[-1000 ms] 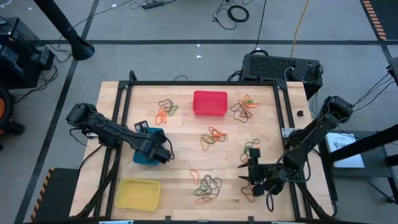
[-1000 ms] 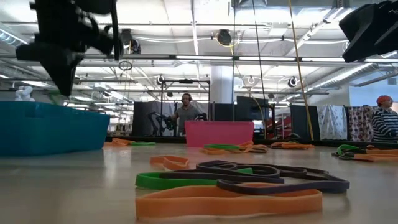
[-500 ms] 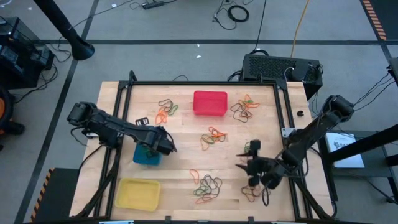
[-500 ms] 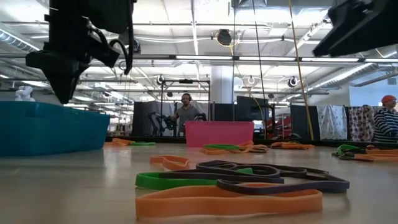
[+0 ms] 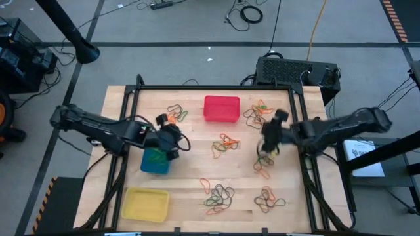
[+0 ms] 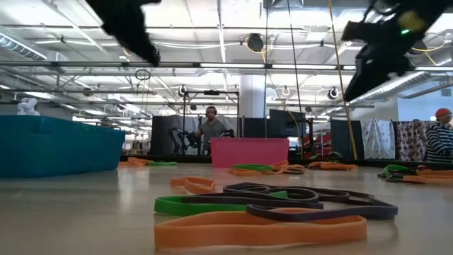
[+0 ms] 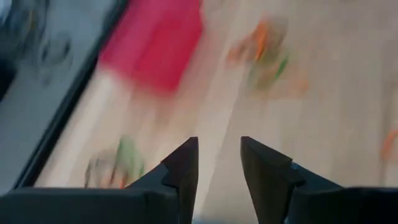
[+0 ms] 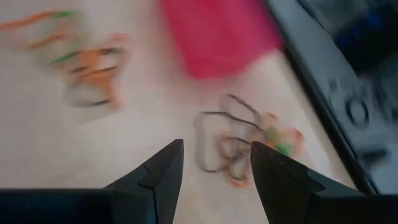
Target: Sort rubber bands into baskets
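High view: blue basket [image 5: 155, 161] under left hand [image 5: 172, 137]

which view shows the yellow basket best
The high view: the yellow basket lies whole at the table's near left corner, below the blue basket. The low view and both wrist views do not show it.

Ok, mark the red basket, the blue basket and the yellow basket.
red basket [image 5: 221, 109], high view, on its inside floor.
blue basket [image 5: 153, 166], high view, on its near edge, clear of the arm.
yellow basket [image 5: 145, 203], high view, on its inside floor.

Grey floor [image 5: 164, 26], bright ceiling lights [image 6: 233, 66]
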